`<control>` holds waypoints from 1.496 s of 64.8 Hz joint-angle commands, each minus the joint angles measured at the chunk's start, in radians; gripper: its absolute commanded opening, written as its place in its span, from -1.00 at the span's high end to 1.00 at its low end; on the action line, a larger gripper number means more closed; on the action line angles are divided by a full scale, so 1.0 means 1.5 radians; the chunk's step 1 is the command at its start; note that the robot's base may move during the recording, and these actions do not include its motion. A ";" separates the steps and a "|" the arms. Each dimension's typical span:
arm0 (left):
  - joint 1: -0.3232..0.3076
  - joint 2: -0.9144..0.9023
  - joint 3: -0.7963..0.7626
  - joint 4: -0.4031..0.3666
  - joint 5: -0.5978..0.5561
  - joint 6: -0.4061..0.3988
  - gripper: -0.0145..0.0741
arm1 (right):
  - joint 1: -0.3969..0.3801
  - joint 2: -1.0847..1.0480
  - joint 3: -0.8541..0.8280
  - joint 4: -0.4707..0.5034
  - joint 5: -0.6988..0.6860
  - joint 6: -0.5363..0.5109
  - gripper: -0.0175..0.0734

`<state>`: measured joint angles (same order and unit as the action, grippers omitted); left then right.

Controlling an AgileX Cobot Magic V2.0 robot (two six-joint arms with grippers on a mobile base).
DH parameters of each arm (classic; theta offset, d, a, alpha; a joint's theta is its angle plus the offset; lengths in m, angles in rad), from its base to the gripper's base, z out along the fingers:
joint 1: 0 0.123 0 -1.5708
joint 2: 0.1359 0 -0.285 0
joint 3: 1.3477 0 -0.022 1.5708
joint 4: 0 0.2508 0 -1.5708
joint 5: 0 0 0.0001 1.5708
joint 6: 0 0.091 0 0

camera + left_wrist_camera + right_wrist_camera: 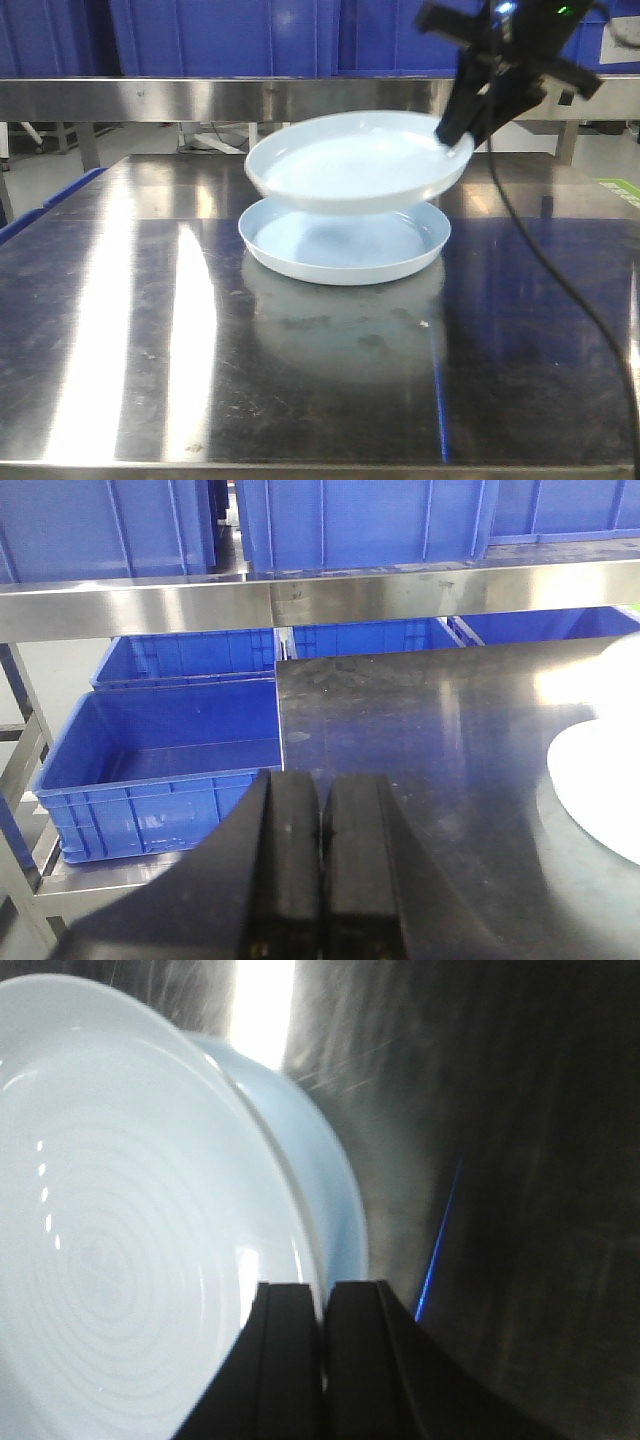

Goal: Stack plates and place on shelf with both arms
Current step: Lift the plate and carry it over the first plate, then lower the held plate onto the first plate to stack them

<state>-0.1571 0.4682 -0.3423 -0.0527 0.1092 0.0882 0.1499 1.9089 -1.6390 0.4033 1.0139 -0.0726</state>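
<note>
The right gripper (322, 1360) has its black jaws drawn close on the rim of the held plate (350, 165), a large round shallow dish of glossy white with a faint blue tint. It pinches that edge so the dish hangs in the air, slightly tilted, with the gripped side higher. Directly below it lies the resting plate (345, 250), a matching white dish sitting flat on the dark, reflective steel table (150, 330). The held plate covers most of the resting plate, and a clear gap shows between them, so they are not touching. The left gripper (320, 860) has its jaws pressed together on nothing. It sits well apart from the resting plate, off to that plate's left near the table edge, where blue plastic crates (160, 750) stand lower down. Behind and above the resting plate runs the brushed steel shelf (200, 95). By my reading the stacking is close to done but not finished. The held plate has yet to be lowered into the resting plate and let go. The two-armed lift of the pair onto the shelf has not begun.
</note>
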 commanded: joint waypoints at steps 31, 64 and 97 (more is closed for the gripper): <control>0.002 0.001 -0.020 0.000 -0.052 -0.005 0.49 | 0.019 0.002 -0.023 -0.031 -0.047 0.012 -0.03; 0.002 0.001 -0.020 0.000 -0.052 -0.005 0.49 | 0.036 0.002 0.079 -0.033 -0.116 0.012 -0.16; 0.002 0.001 -0.020 0.000 -0.052 -0.005 0.49 | 0.046 0.003 0.082 -0.032 -0.144 0.014 -0.16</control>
<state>-0.1571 0.4682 -0.3423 -0.0527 0.1092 0.0882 0.2191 1.9703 -1.4971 0.3410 0.8306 -0.0484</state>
